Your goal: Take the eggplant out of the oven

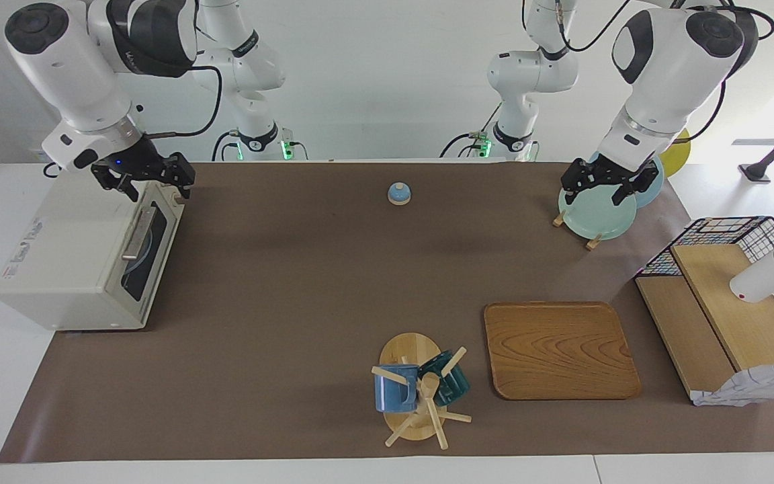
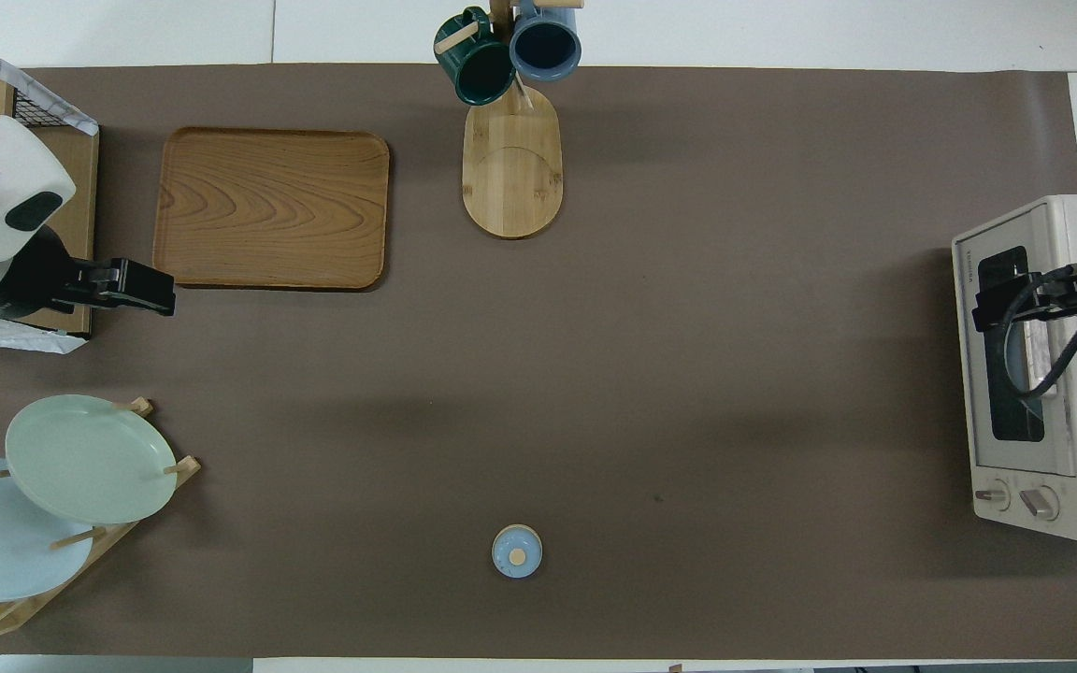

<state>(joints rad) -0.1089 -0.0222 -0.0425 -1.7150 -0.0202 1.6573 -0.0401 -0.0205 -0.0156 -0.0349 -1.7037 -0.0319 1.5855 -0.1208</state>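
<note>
The oven [image 1: 84, 252] stands shut, a round plate inside showing through dark glass. My right gripper [image 1: 152, 181] hangs over it, fingers apart; my left gripper [image 1: 605, 188], fingers apart, waits well away from the oven.

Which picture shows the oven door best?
The overhead view: the oven shows its whole dark glass door and both knobs, though the right gripper hangs over it. The facing view shows the door slantwise, shut.
</note>
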